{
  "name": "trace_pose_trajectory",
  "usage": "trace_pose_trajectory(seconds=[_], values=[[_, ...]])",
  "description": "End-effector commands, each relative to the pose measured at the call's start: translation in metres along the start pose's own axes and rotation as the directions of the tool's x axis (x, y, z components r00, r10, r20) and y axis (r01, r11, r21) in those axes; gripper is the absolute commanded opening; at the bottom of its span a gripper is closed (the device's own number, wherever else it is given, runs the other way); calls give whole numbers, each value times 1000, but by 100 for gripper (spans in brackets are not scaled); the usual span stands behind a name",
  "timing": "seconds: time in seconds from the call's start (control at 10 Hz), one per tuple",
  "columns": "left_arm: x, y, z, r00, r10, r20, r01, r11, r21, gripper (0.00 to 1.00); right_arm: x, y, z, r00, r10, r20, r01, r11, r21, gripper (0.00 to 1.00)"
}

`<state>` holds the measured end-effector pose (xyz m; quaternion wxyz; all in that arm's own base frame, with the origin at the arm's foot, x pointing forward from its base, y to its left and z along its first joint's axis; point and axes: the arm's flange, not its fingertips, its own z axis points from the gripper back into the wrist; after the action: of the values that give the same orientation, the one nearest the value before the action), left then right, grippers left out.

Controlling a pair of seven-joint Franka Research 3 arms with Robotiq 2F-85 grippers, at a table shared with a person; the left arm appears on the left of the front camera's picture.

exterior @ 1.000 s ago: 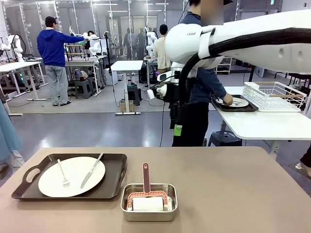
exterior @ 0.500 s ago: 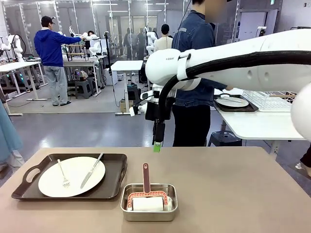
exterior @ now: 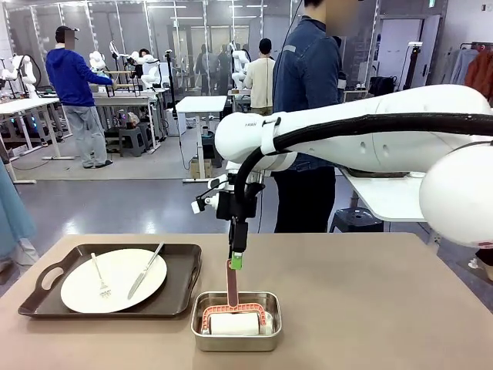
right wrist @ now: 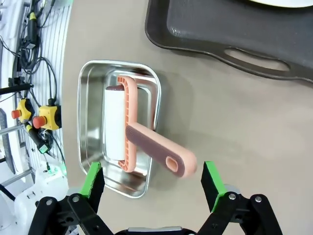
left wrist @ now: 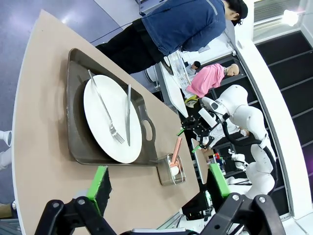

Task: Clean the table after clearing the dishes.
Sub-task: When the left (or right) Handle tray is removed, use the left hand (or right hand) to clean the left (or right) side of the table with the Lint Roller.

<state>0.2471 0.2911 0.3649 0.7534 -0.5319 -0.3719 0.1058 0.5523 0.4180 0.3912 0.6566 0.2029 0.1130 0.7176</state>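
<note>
My right arm (exterior: 347,139) has swung from upper right to frame centre, jaws released above the pink-handled roller (exterior: 231,287) in the steel pan (exterior: 236,342), left jaws released too: cleaning seems next.

tray (right wrist: 220,29) cut off, plate (right wrist: 288,2) mostly cropped

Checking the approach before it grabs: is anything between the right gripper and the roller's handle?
Nothing visible. The right gripper is open directly over the roller handle, which leans out of the steel pan; the tray lies off to the side.
</note>
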Motion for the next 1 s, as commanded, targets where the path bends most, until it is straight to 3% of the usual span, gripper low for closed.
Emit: trace_pose_trajectory(seconds=[0.0,0.9], values=[[-1,-1,2,1000,-5,2,5,1000,-2,100,14,-6,5,999,15,-32,-14,1000,25,100],[-1,-1,2,1000,-5,2,5,1000,-2,100,36,-26,-22,993,72,-94,-52,978,204,100]])
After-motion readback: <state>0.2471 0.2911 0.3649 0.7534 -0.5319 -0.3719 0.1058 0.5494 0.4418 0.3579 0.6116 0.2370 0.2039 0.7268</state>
